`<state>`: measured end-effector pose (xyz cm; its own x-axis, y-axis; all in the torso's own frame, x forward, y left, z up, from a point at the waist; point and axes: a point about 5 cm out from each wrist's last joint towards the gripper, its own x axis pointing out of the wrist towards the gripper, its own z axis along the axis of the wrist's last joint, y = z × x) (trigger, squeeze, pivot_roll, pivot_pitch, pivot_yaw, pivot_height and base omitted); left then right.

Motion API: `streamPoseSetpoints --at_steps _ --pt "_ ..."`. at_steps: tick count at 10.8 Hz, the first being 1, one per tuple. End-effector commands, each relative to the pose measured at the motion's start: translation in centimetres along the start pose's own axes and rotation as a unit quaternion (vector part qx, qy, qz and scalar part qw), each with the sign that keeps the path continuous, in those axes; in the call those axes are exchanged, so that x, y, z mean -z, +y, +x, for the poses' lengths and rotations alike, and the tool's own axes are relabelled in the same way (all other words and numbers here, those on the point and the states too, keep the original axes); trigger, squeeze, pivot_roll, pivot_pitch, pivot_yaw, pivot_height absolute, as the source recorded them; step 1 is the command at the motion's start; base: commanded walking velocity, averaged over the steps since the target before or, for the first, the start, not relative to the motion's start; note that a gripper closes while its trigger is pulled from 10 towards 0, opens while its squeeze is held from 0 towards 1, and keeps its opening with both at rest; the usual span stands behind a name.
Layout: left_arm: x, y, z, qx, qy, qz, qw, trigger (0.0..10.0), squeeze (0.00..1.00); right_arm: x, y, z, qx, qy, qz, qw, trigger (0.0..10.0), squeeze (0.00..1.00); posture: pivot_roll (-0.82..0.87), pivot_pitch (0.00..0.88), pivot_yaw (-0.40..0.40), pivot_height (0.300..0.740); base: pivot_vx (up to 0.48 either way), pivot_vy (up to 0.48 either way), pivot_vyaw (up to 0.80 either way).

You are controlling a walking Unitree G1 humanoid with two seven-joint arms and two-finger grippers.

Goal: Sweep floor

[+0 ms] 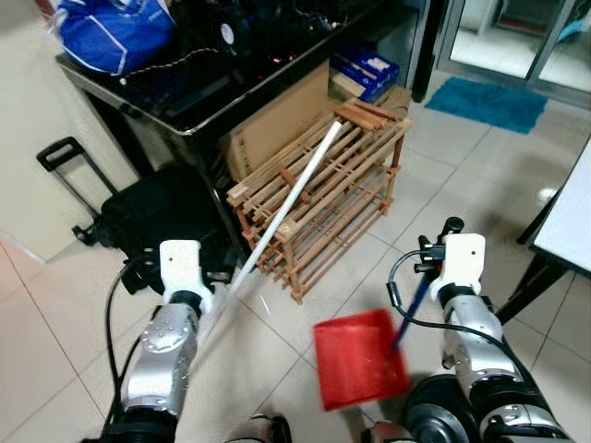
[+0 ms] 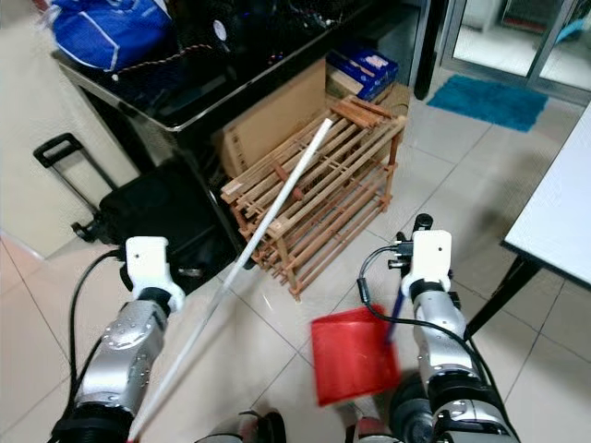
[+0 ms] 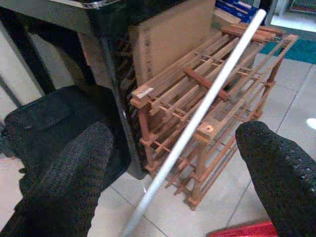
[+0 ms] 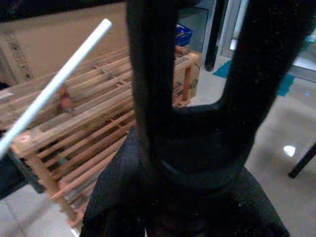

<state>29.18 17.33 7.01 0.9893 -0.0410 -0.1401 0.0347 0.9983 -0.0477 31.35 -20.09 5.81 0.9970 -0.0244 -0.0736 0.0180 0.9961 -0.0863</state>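
A long white broom pole (image 1: 284, 208) slants from beside my left wrist up over the wooden rack. In the left wrist view the pole (image 3: 197, 118) runs between the two fingers of my left gripper (image 3: 175, 133), which stand wide apart and open; I cannot tell whether either finger touches it. The broom head is hidden below the picture's edge. A red dustpan (image 1: 355, 365) hangs low over the floor tiles on a dark blue handle (image 1: 413, 309). My right gripper (image 4: 182, 207) is shut on the forked black end of that handle (image 4: 197, 123).
The wooden slatted rack (image 1: 323, 203) leans against a black table (image 1: 212, 101) that carries a blue bag (image 1: 115, 32). A cardboard sheet (image 1: 277, 129) stands behind the rack, and a black trolley bag (image 1: 157, 217) at its left. A white table (image 1: 572, 221) stands right, a blue mat (image 1: 485, 101) beyond.
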Motion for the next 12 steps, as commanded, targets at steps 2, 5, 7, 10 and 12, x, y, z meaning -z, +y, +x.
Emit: streamPoseSetpoints --at_steps 2,5,7,10,12 --pt "0.2 0.6 -0.2 -0.014 0.004 0.006 1.000 10.0 0.00 -0.4 0.8 0.1 -0.014 -0.013 -0.002 1.000 10.0 0.00 -0.14 0.125 0.136 0.740 0.000 0.000 0.00" --pt "0.2 1.0 -0.3 -0.027 0.002 0.008 1.000 10.0 0.00 -0.5 0.9 0.2 -0.018 -0.014 -0.005 1.000 10.0 0.00 -0.14 0.127 0.135 0.740 0.000 0.000 0.00" --pt "0.1 1.1 -0.3 -0.031 0.001 0.011 0.999 10.0 0.00 -0.5 1.1 0.2 -0.022 -0.014 -0.004 1.000 10.0 0.00 -0.14 0.128 0.135 0.740 0.000 0.000 0.00" --pt "0.2 1.3 -0.3 -0.036 0.001 0.013 0.999 10.0 0.00 -0.7 1.8 0.2 -0.041 -0.021 -0.009 0.999 10.0 0.00 -0.14 0.129 0.134 0.740 0.000 0.000 0.15" --pt "0.2 1.3 -0.4 -0.036 0.003 0.013 0.999 10.0 0.00 -0.6 1.8 0.2 -0.042 -0.020 -0.010 0.999 10.0 0.00 -0.14 0.129 0.134 0.740 0.129 0.000 0.52"
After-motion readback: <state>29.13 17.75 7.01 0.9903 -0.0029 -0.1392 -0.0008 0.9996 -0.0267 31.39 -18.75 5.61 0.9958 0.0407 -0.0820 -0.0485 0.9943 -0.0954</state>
